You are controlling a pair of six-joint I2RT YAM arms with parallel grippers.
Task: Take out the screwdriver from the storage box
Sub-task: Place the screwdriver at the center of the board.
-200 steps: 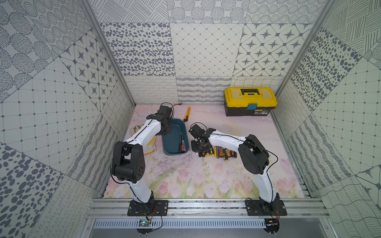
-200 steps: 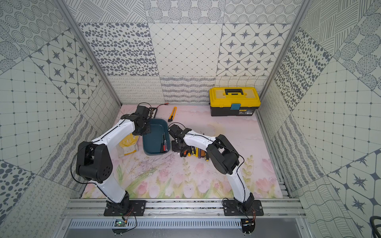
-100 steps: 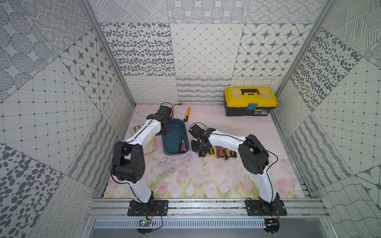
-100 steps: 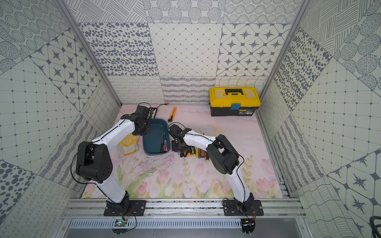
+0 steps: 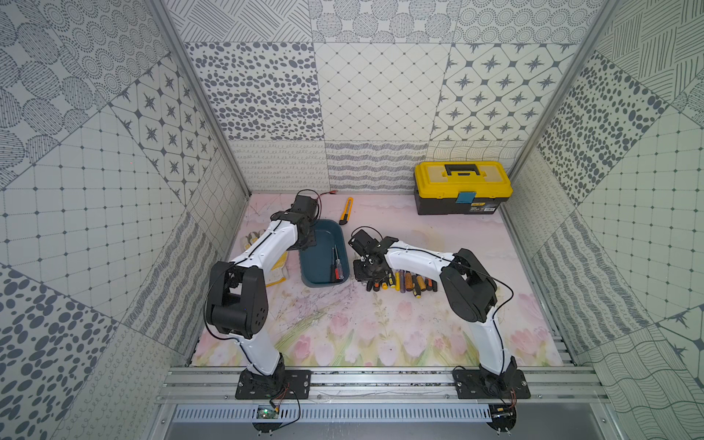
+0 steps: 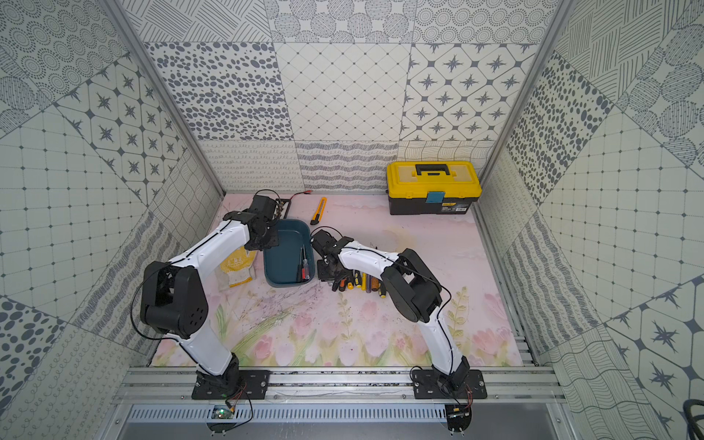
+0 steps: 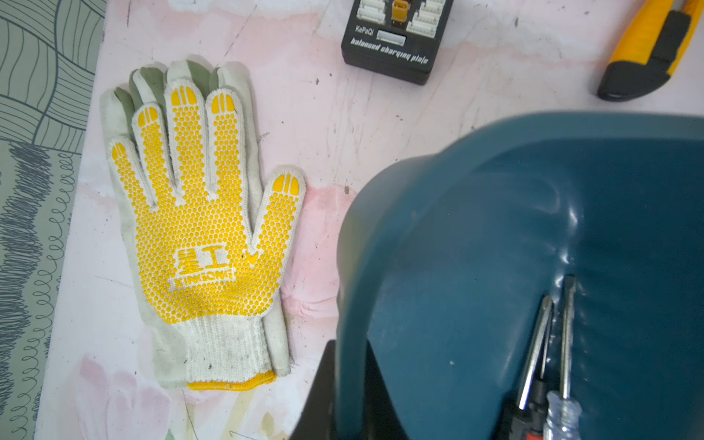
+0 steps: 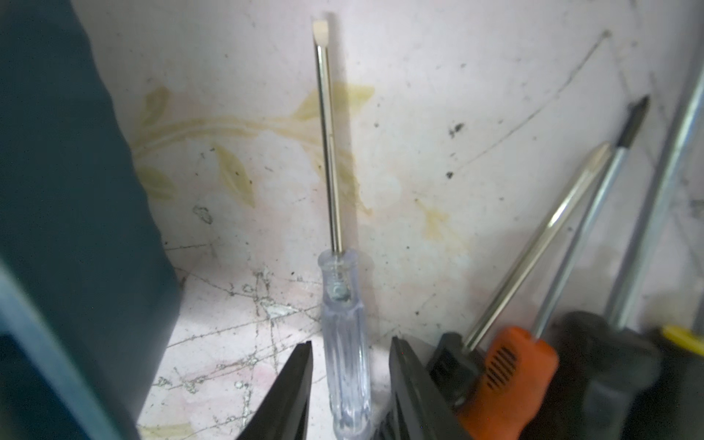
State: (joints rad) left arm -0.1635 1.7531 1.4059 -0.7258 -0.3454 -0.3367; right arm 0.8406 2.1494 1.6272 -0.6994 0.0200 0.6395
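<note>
The teal storage box (image 5: 322,240) (image 6: 287,240) sits on the mat at centre left. Three screwdrivers (image 5: 336,264) (image 7: 533,354) lie along its right inner wall. My left gripper (image 5: 306,242) (image 7: 352,392) is shut on the storage box's left rim (image 7: 457,247), one finger inside and one outside. Just right of the box, my right gripper (image 5: 367,272) (image 8: 350,341) stands open low over the mat. A clear-handled screwdriver (image 8: 343,304) lies on the mat between its fingers with a gap on each side. The box's outer wall (image 8: 57,190) is close beside it.
A row of several screwdrivers (image 5: 404,282) (image 8: 503,377) lies right of the right gripper. A yellow-dotted work glove (image 7: 198,228) lies left of the box, a black charging plate (image 7: 396,38) and a yellow utility knife (image 5: 345,210) behind it. A yellow-lidded toolbox (image 5: 463,186) stands back right.
The right gripper's jaws have spread apart around the clear-handled screwdriver. Both arms and the box keep their places.
</note>
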